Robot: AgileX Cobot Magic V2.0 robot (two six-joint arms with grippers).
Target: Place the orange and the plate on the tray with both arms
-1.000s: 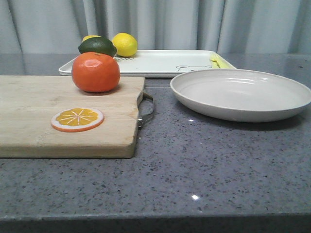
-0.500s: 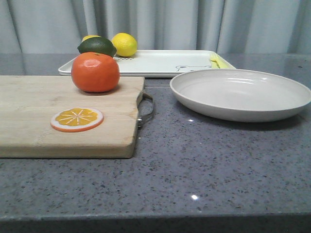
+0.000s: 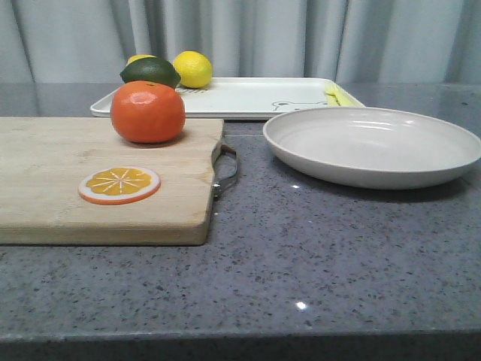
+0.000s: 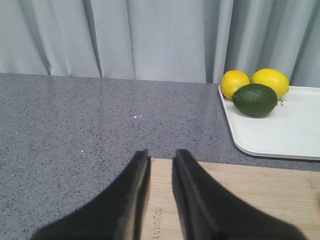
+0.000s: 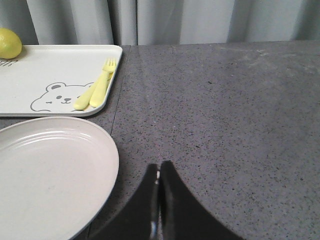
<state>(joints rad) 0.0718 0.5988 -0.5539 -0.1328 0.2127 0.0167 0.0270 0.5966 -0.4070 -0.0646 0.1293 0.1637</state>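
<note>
Front view: white tray (image 3: 248,98) at upper centre holding two lemons (image 3: 192,68) and a lime (image 3: 151,71); matte beige plate (image 3: 372,145) empty, centre right on the speckled grey worktop (image 3: 316,256); glossy orange (image 3: 147,111) and a flat slice (image 3: 119,184) on the wooden board (image 3: 83,177), left. No tool visible.

Left wrist view: left tool (image 4: 160,167) narrowly parted, holding nothing, over the board's edge; tray cut off at right.

Right wrist view: right tool (image 5: 159,182) closed tight, empty, beside the plate's rim; yellow cutlery (image 5: 97,90) by the tray's bear drawing.
</note>
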